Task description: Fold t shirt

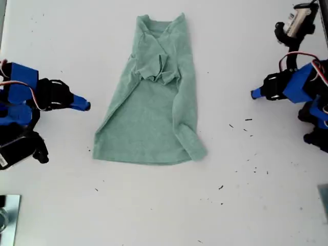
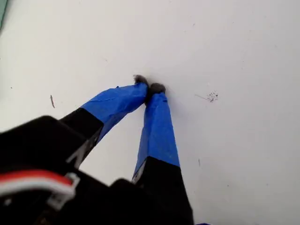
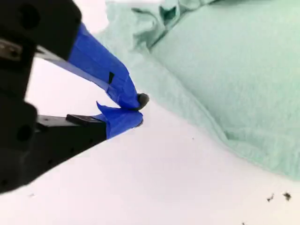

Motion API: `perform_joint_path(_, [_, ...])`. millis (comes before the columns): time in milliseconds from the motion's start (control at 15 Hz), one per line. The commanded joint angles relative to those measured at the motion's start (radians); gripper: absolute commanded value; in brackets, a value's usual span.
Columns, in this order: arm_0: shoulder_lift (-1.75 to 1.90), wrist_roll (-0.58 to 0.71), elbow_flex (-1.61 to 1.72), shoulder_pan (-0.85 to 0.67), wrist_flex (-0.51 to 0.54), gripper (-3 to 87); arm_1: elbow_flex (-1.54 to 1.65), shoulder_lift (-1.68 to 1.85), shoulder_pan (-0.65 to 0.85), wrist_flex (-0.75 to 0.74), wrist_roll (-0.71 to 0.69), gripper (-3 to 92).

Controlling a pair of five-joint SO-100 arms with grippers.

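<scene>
The pale green t shirt (image 1: 154, 97) lies flat on the white table, both sleeves folded inward.

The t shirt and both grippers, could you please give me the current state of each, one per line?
T shirt: flat on the table, sleeves and sides folded inward but still wide at the hem, not yet folded lengthwise.
My first gripper: shut, empty, over bare table.
My second gripper: shut, empty, just beside the shirt's edge.

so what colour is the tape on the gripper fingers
Blue, over black fingers; clearest in the first wrist view.
</scene>
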Motion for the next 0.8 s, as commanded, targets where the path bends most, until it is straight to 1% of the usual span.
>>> perform_joint_path(0, [-0.27, 0.147, -0.456, 0.006, 0.183, -0.3, -0.003, -0.012, 0.012, -0.011, -0.009, 2.5])
perform_joint_path(67, [-0.405, 0.261, -0.591, 0.005, 0.267, -0.2, -0.002, -0.009, 0.009, -0.012, -0.011, 2.5])
perform_joint_path(133, [-0.525, 0.336, -0.667, 0.002, 0.336, 7.0, 0.0, -0.009, 0.008, -0.015, -0.014, 2.5])
perform_joint_path(200, [-0.581, 0.368, -0.693, 0.005, 0.356, 23.1, 0.0, -0.009, 0.008, -0.017, -0.014, 2.5])
perform_joint_path(267, [-0.584, 0.37, -0.69, 0.008, 0.344, 29.1, 0.002, -0.005, 0.005, -0.017, -0.014, 2.5])
perform_joint_path(333, [-0.586, 0.385, -0.681, 0.003, 0.337, 31.0, 0.006, 0.008, 0.002, -0.015, -0.011, 2.5])
perform_joint_path(400, [-0.583, 0.393, -0.638, -0.009, 0.322, 29.8, 0.012, 0.028, 0.0, -0.008, -0.009, 2.5])
perform_joint_path(533, [-0.583, 0.42, -0.525, -0.011, 0.221, 29.1, 0.032, 0.091, -0.002, 0.015, -0.008, 2.5])
perform_joint_path(733, [-0.676, 0.408, -0.416, 0.052, 0.046, 28.9, 0.054, 0.163, -0.005, 0.041, -0.005, 2.5])
